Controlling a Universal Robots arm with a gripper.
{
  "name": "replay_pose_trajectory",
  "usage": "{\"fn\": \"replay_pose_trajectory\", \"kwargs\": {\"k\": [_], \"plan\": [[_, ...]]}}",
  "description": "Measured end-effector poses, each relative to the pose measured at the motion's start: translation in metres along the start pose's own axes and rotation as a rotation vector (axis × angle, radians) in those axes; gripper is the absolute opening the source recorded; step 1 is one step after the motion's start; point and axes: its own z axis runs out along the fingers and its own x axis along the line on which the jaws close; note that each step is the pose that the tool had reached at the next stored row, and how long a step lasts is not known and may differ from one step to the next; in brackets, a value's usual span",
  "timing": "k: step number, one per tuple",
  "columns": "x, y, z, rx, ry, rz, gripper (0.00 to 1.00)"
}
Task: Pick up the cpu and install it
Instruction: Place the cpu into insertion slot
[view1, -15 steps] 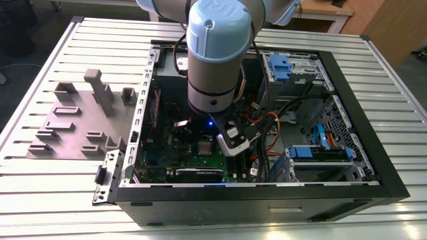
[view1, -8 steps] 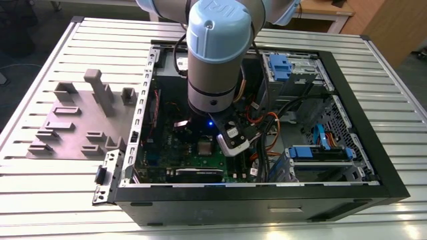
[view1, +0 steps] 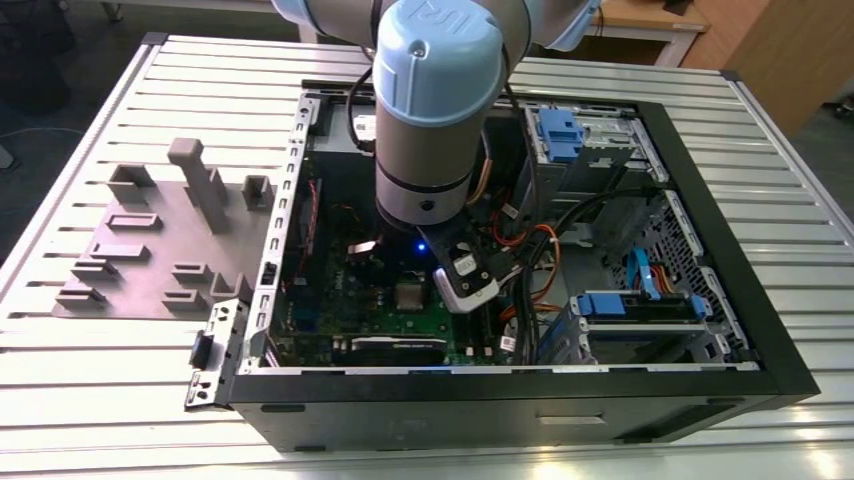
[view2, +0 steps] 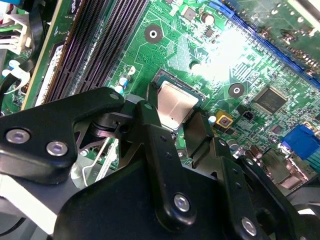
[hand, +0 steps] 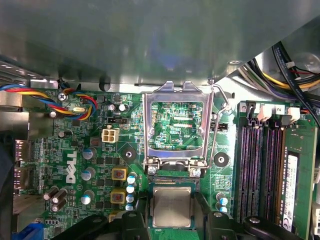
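The cpu (hand: 171, 206) is a flat silver square, sitting level in or just over the motherboard socket in both wrist views. My gripper (hand: 172, 214) straddles it, with one black finger (hand: 139, 220) against each of two opposite edges. In the second wrist view the cpu (view2: 176, 102) shows between the same black fingers (view2: 149, 117) of the gripper (view2: 175, 112). The silver socket frame (hand: 175, 127) stands flipped open just beyond the cpu, its lever (hand: 216, 130) raised. In the exterior view the gripper (view1: 462, 290) is down inside the open computer case (view1: 694, 250), over the green motherboard (view1: 400, 320).
Black memory slots (hand: 262, 150) run beside the socket, and capacitors (hand: 131, 187) stand close on the other side. A bundle of coloured wires (hand: 75, 102) lies near the board's edge. Cables and blue drive bays (view1: 641, 300) crowd the case. A grey fixture block (view1: 174, 240) rests on the slatted table.
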Motion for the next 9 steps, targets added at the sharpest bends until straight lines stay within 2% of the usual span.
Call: {"fn": "replay_pose_trajectory", "kwargs": {"k": [9], "plan": [[-0.0004, 0.0, -0.0004, -0.0004, 0.0016, 0.0, 0.45]]}}
